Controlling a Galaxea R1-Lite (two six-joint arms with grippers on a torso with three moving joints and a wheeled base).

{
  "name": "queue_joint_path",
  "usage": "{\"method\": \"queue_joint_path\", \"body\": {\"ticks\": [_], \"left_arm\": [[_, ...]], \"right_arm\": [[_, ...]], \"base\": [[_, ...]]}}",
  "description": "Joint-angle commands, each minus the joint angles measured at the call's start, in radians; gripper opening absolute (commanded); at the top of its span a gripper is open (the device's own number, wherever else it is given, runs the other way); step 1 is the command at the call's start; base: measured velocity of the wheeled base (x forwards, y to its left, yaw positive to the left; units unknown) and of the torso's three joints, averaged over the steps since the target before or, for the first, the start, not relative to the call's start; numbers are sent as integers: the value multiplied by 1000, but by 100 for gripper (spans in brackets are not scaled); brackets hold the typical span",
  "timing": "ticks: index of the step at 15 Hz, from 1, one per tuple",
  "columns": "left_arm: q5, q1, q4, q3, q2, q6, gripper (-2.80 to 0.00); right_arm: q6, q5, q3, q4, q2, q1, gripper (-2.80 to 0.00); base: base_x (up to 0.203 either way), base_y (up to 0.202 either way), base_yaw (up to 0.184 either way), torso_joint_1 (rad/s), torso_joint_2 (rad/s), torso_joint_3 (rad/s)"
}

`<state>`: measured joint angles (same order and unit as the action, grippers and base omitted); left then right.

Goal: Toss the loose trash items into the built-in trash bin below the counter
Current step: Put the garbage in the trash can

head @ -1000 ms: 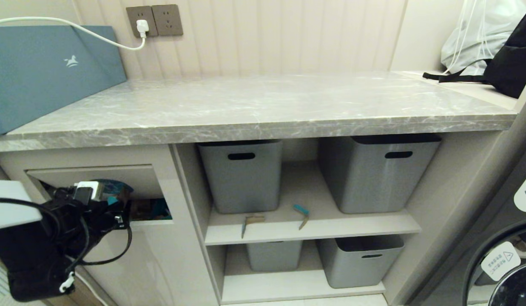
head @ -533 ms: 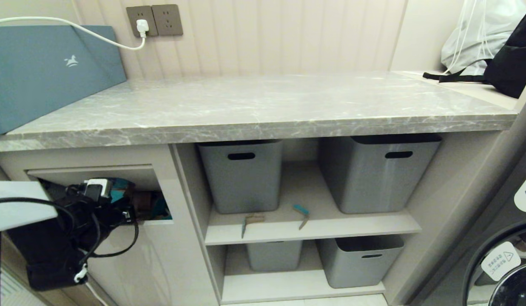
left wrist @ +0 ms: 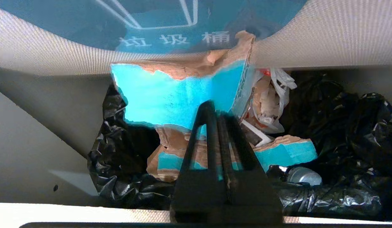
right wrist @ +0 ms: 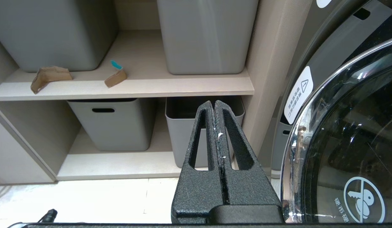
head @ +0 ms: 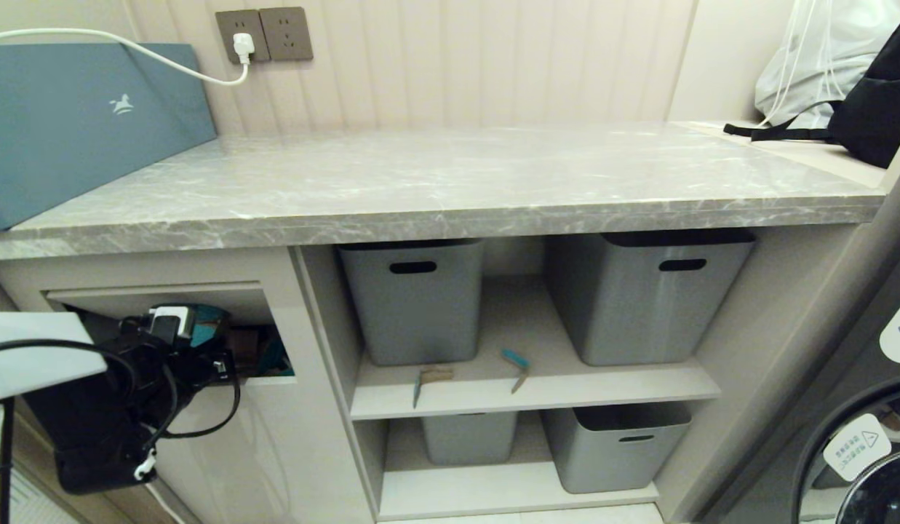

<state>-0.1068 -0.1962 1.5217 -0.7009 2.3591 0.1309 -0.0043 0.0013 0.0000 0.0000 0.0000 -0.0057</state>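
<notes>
Left gripper: the black left gripper (left wrist: 216,109) is pushed into the opening of the built-in trash bin (head: 268,407), a beige cabinet front under the left end of the counter. Its fingers are pressed together on a torn scrap of teal-faced brown cardboard (left wrist: 180,95), pinched at the scrap's lower edge.
Bin flap: the tilting flap with blue sticker and white bin icon (left wrist: 151,22) is swung inward, above the gripper; the held scrap's upper edge lies against it.
Bin contents: a black plastic liner bag (left wrist: 335,126) holds further torn teal and brown cardboard pieces (left wrist: 284,152), crumpled white paper (left wrist: 268,104) and a small round metallic object (left wrist: 305,175).
Right gripper: the black right gripper (right wrist: 214,106) is held well above the floor in front of the open shelves, fingers pressed together with nothing between them.
Remaining trash: a folded tan cardboard piece (head: 433,377) and a thin brown strip with a teal edge (head: 517,367) lie apart on the upper beige shelf (head: 602,389), near its front edge, in front of the grey plastic tubs with handle slots (head: 413,298).
Counter: the long grey marble-look counter slab (head: 450,182) carries a teal box with a white horse logo (head: 78,116) at its left end.
Surroundings: a front-loading washing machine with a glass door (right wrist: 351,133) stands to the right of the shelves.
</notes>
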Motion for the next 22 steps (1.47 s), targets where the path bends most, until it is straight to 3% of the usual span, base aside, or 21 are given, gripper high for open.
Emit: {"method": "queue_joint_path", "body": {"ticks": [1,13,22], "left_arm": [[-1,0,8,-2,-3,0,0],[0,-1,8,21,-31,0,0],[4,-2,8,187,-158,-1,0]], "right_arm": [[0,0,0,0,0,0,-280],[0,0,0,0,0,0,-280],[0,0,0,0,0,1,-280]], "base": [[0,0,0,0,0,0],[0,0,0,0,0,0],[0,0,0,0,0,0]]}}
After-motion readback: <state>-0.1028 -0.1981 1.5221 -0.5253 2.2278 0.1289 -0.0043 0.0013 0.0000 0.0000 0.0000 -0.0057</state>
